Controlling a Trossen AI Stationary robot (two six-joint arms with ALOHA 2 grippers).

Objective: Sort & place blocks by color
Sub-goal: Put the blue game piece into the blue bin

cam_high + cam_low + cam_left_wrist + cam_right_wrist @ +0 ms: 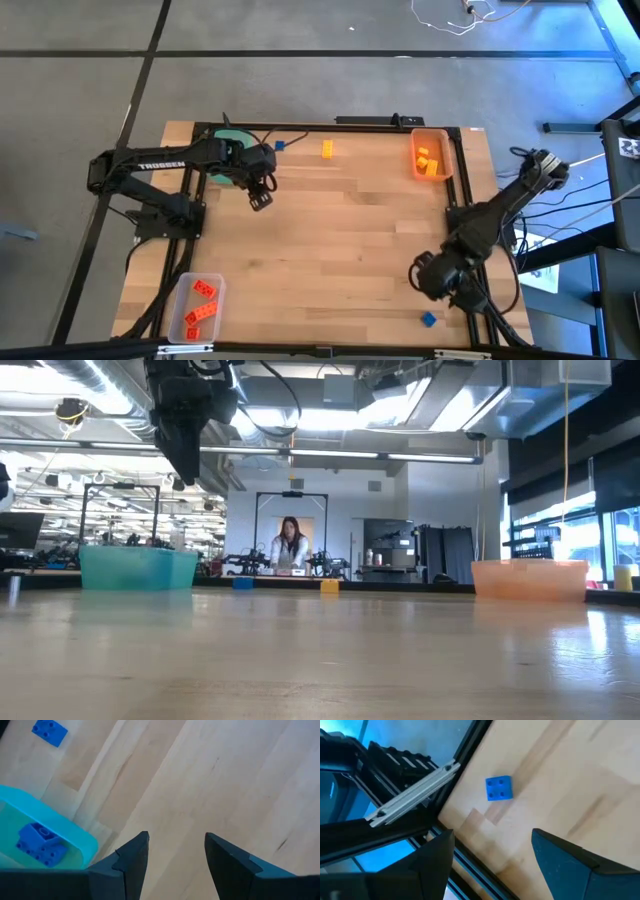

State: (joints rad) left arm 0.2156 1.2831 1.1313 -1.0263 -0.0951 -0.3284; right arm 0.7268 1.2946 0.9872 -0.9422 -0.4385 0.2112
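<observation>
Room: behind your table you look into a long lab hall with ceiling lights, and a person (290, 545) stands at a far bench
Table: you work on a pale wooden table (330, 260) framed by dark rails
Clear tray: at your near left corner sits the clear tray (176, 318) with three red-orange blocks (203, 303) inside
Left arm: your left arm reaches in from the left edge toward the far left part of the table
Green tray: the green tray (226, 150) lies at the far left, partly under the arm; the left wrist view shows a blue block (39, 845) lying inside it
Left gripper: your left gripper (260, 194) hangs above bare wood just beside the green tray, its fingers (134, 860) parted with nothing between them
Loose blue block, far side: you have one small blue block (279, 146) on the wood just right of the green tray
Loose yellow block: a yellow-orange block (327, 149) rests on the far side, between the green and orange trays
Orange tray: at the far right the orange tray (447, 160) holds several yellow-orange blocks (428, 162)
Right gripper: your right gripper (432, 282) hangs above the table near the near right corner, jaws spread wide and empty
Loose blue block, near side: one blue block (429, 319) lies on the wood by the near right edge, close to that gripper but not touched by it
</observation>
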